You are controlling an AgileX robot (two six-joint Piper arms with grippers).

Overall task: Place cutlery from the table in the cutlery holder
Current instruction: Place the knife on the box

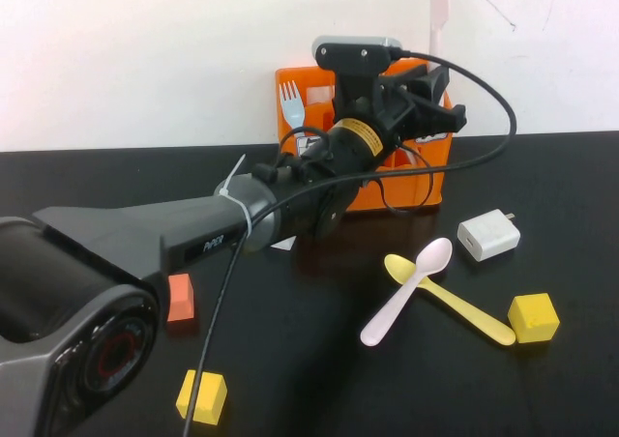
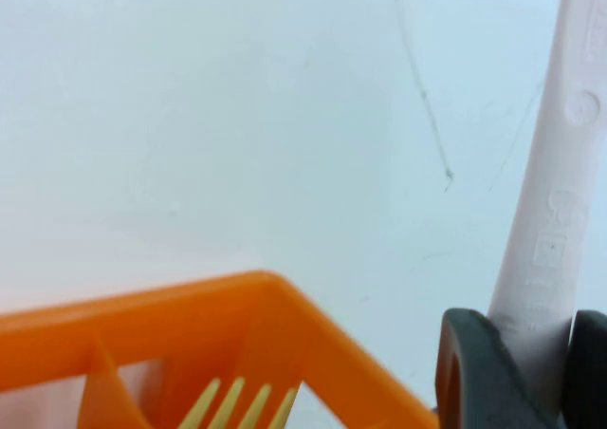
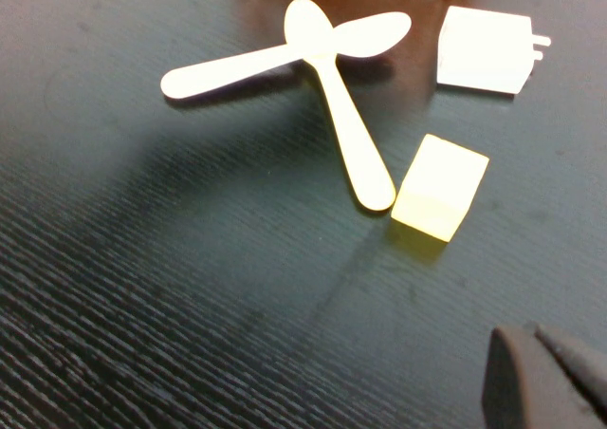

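While the left gripper (image 2: 517,367) clamped the pink knife (image 1: 439,12) above the cutlery holder (image 1: 426,181) at upper centre, lowering it straight seemed wise; the right gripper (image 3: 550,377), closed, hovered near the spoons (image 1: 426,287).

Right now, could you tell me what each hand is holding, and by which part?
The left hand, above the cutlery holder, grips a pale pink knife near its lower end. The right hand, well above the table, is shut and holds nothing.
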